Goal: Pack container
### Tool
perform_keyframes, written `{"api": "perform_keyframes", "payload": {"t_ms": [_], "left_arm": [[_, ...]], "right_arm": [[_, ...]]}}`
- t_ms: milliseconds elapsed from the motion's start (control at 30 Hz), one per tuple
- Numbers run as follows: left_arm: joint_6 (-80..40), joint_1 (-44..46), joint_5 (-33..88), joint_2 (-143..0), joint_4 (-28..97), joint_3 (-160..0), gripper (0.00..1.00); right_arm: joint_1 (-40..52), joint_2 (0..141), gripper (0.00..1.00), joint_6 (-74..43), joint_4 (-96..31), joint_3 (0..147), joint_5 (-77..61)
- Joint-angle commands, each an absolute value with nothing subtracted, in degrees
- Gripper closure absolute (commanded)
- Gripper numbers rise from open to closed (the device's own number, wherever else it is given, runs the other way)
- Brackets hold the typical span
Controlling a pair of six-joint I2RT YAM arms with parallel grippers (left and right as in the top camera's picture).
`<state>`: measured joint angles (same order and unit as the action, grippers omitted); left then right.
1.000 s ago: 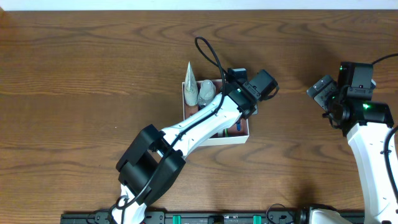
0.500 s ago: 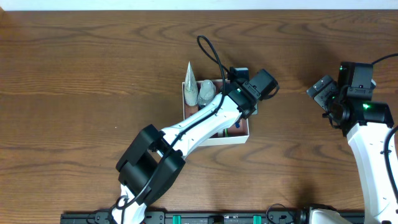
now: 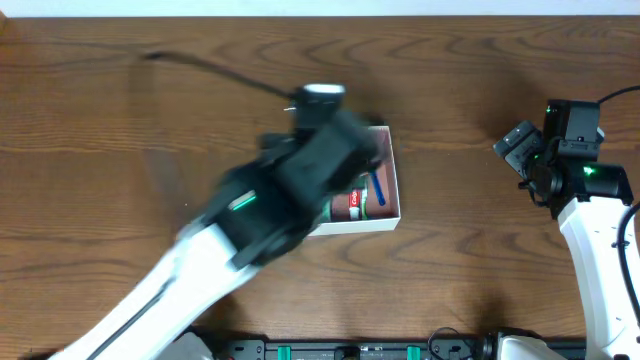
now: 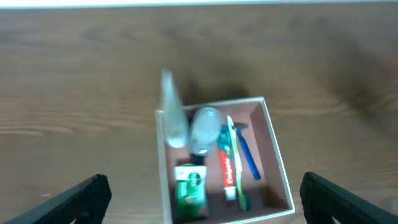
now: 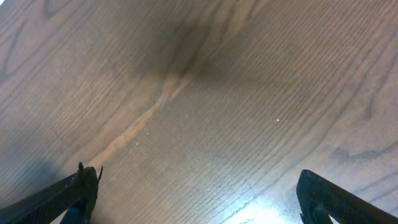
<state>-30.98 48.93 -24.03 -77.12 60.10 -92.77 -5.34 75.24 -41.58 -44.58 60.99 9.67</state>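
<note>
Overhead and wrist views of the packing scene. We see the container (image 4: 268, 171) resting flat on the wooden table (image 5: 205, 93), near its middle. From above, the left arm (image 3: 270, 200) appears as a blur over the box's left part, so only the right side of the box shows there.

In the left wrist view we look down at a slant into the container. A green-and-white packet (image 4: 189, 188) lies at the near left and a red-and-white tube (image 4: 229, 173) lies lengthwise beside it. A blue-handled item (image 4: 249, 155) lies just to the right of the tube. A clear rounded bottle (image 4: 204, 127) sits toward the far side. A pale pointed tube (image 4: 172, 115) rests along the left wall, its tip reaching past the far rim.

The left gripper (image 4: 202, 196) hangs above the box with its fingers spread wide and nothing between them.

The right arm (image 3: 600, 230) stands well apart from the container, at the table's right side. We see the right gripper (image 5: 199, 196) likewise spread wide over bare wood, holding nothing.
</note>
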Motion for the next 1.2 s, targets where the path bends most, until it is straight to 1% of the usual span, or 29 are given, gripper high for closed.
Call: {"api": "perform_keyframes", "payload": {"t_ms": [0, 400, 467, 533, 633, 700, 800, 900, 1033, 1167], "left_arm": [[-28.1, 48.9, -26.6, -71.1, 63.8, -93.0, 0.02], [-25.7, 48.9, -26.6, -50.3, 71.9, -93.0, 0.02], [-25.7, 48.9, -24.4, -48.0, 73.7, -93.0, 0.02], [-25.7, 48.9, -22.2, -46.4, 76.9, -93.0, 0.02], [-27.8, 48.6, -21.3, -44.3, 85.3, -91.9, 0.02], [-30.4, 46.7, -21.3, -43.1, 86.0, -89.5, 0.02], [-31.5, 41.5, -21.3, -41.0, 81.8, -84.8, 0.02], [-33.1, 35.0, -21.2, -38.6, 74.0, -78.3, 0.02], [-36.3, 25.5, -21.2, -34.7, 61.6, -67.0, 0.02], [-38.6, 16.2, -21.2, -30.6, 46.6, -54.2, 0.02]], "right_arm": [[-5.7, 74.5, 0.01, -41.1, -44.6, 61.2, 10.1], [-5.7, 74.5, 0.01, -41.1, -44.6, 61.2, 10.1], [-5.7, 74.5, 0.01, -41.1, -44.6, 61.2, 10.1], [-5.7, 74.5, 0.01, -41.1, -44.6, 61.2, 10.1], [-5.7, 74.5, 0.01, -41.1, -44.6, 61.2, 10.1], [-5.7, 74.5, 0.01, -41.1, -44.6, 61.2, 10.1], [-5.7, 74.5, 0.01, -41.1, -44.6, 61.2, 10.1], [-5.7, 74.5, 0.01, -41.1, -44.6, 61.2, 10.1], [-5.7, 74.5, 0.01, -41.1, -44.6, 61.2, 10.1], [-5.7, 74.5, 0.01, -41.1, -44.6, 61.2, 10.1]]}}
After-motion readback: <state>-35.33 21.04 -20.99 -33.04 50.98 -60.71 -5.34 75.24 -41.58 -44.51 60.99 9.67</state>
